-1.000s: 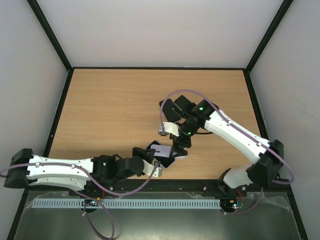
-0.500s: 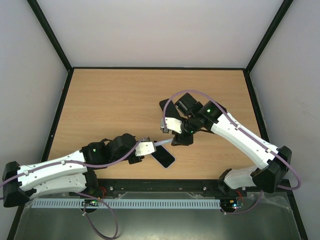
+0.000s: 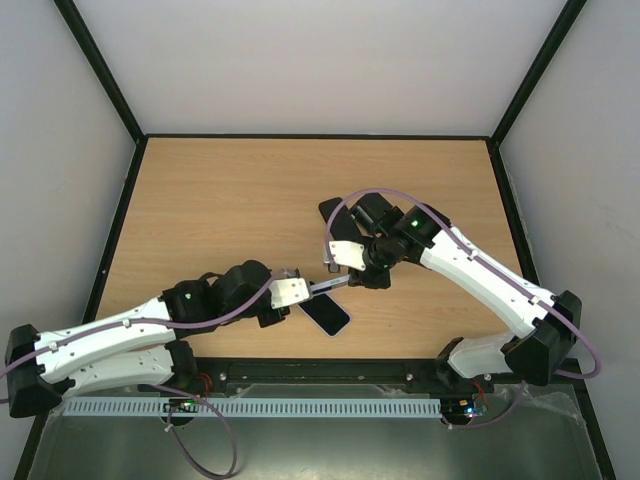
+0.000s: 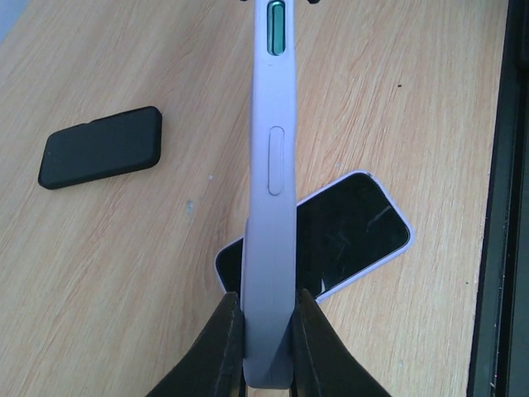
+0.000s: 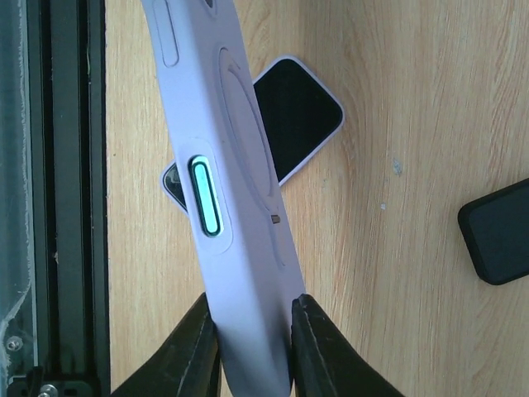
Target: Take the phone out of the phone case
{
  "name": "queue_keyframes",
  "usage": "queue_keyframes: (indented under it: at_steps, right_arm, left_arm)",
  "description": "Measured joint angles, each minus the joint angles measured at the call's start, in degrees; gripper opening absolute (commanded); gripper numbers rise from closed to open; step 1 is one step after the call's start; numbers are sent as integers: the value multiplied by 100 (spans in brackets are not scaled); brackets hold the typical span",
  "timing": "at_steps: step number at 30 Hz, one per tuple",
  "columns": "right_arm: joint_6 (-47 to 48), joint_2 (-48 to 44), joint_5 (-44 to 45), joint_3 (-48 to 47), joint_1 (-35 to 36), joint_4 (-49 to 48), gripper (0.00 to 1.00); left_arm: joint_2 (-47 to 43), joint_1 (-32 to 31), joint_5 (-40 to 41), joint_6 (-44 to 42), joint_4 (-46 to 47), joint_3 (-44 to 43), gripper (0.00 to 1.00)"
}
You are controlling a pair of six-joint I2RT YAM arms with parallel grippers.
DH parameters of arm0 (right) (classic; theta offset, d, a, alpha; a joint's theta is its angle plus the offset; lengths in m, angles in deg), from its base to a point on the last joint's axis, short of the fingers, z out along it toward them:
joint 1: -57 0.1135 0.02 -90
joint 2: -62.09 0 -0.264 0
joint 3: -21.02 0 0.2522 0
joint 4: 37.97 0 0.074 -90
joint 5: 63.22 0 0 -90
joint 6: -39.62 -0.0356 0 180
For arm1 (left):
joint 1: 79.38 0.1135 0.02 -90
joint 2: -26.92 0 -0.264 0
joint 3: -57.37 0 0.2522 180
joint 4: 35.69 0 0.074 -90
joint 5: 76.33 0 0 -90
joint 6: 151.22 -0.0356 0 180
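Observation:
A lavender phone case (image 3: 326,288) hangs on edge above the table, stretched between both grippers. A green strip shows through a cutout in its side (image 5: 205,197), which looks like the phone inside; the rest of it is hidden. My left gripper (image 4: 269,302) is shut on one end of the phone case (image 4: 273,165), both fingers flat against its faces. My right gripper (image 5: 252,308) is shut on the other end of the phone case (image 5: 240,149). In the top view the left gripper (image 3: 293,292) and right gripper (image 3: 352,278) face each other.
A dark-screened phone with a pale lavender rim (image 3: 328,316) lies flat on the table right under the held case, also in the left wrist view (image 4: 355,231). A black phone-shaped slab (image 3: 335,212) lies farther back. The black rail (image 5: 70,207) runs along the near edge.
The right gripper was open a second ago and has closed on the free end of the case. The left arm turned its gripper, keeping the case off the table.

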Motion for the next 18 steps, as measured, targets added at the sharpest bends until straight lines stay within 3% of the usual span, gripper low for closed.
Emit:
queue_keyframes:
  at_steps: [2,4,7,9,12,14,18]
  right_arm:
    - [68,0,-7,0,0,26,12]
    - [153,0,-20,0,0,52,5]
    - [295,-2,-46,9,7,144,2]
    - [221,-2,-94,20,9,142,2]
    - [85,-28,-116,70,-59,133,2]
    - [-31,-87,-225,103,-203,138,2]
    - [-326,-249,-605,107,-879,61,2]
  left_arm:
    - [44,28,-46,44,-28,-48,4]
    - [87,98,-98,125,-42,-81,12]
    - [122,229,-127,308,-31,-92,37]
    - [127,328,-31,553,68,-157,58]
    - [118,503,260,933,275,-376,80]
    - [68,614,570,1307,448,-516,86]
    - [-203,848,1029,2124,807,-542,87]
